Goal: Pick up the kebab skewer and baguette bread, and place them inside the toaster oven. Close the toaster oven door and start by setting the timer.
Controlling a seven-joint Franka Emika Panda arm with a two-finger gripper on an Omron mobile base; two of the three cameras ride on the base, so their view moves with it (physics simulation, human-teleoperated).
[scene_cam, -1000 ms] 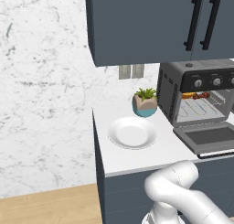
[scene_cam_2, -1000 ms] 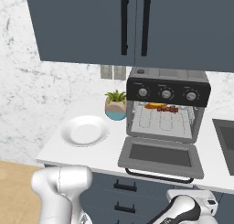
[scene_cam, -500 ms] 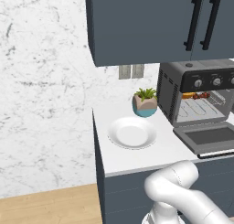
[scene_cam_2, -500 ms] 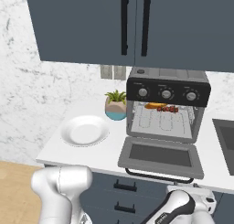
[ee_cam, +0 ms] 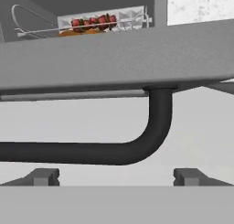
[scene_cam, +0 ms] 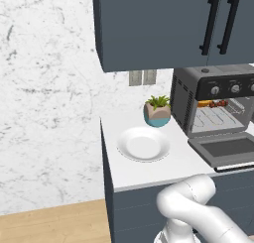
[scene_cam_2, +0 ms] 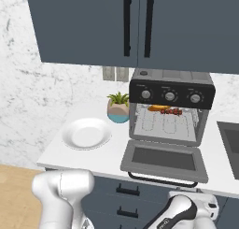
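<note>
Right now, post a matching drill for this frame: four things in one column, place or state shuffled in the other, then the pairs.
Things:
1. kebab skewer
2. toaster oven door
3. white plate
4. gripper

Place or state:
A. bare, on the counter left of the oven
B. dropped open, lying flat
C. on the wire rack inside the oven, next to the baguette bread
D. open, just below the door's black bar handle

Pairs: 1-C, 2-B, 3-A, 4-D

My two base cameras look forward and down from behind, left and right, both sharing the toaster oven (scene_cam: 213,105) (scene_cam_2: 170,109); my hand camera sits close beneath its door handle (ee_cam: 114,147).
</note>
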